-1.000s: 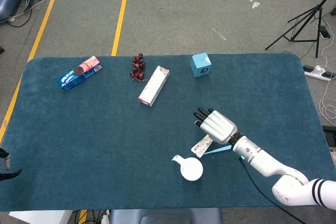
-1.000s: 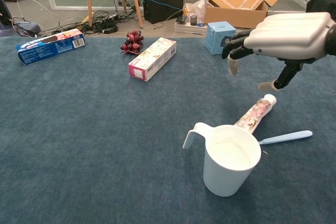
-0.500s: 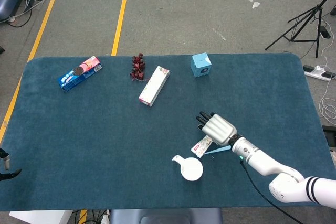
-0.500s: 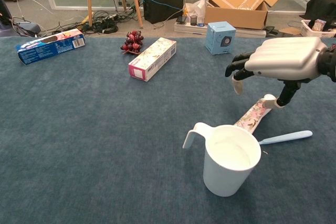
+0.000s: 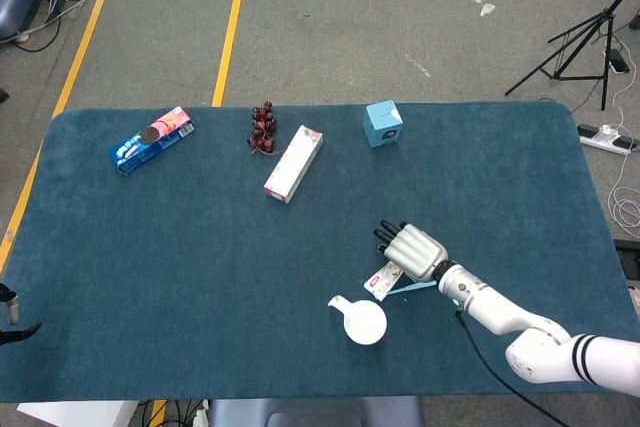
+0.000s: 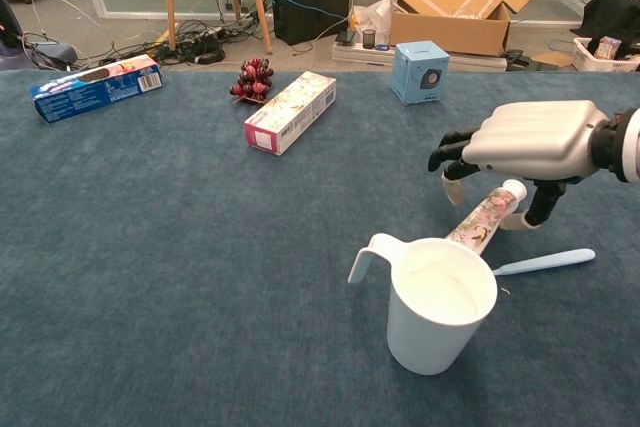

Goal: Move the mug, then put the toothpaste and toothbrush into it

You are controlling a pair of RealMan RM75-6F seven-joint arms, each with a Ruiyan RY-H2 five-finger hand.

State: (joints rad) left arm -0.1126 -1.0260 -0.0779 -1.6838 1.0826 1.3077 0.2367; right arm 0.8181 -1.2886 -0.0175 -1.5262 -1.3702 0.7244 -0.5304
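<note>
The toothpaste (image 6: 483, 219) lies flat on the surface toward its near right part, just behind the white mug (image 6: 437, 304), and its lower end looks to touch or sit hidden behind the mug's rim. Its long axis runs diagonally, the cap end pointing away from the mug toward the far right edge and the flat tail toward the mug. The toothbrush (image 6: 545, 261) lies just right of the mug, its long axis nearly parallel to the near edge, with one end close to the rim. The mug stands upright, handle pointing left.

The right hand (image 6: 530, 142) hovers palm down over the tube's cap end, fingers (image 6: 452, 147) spread and curled downward on one side, thumb on the other beside the cap; it holds nothing yet. The left hand is partly in view at the left edge.

The risks, as I judge them: closing on the cap end alone could let the tube pivot or slip, and its tail could drag against the mug and tip it. A low sweep might also knock the toothbrush.
</note>
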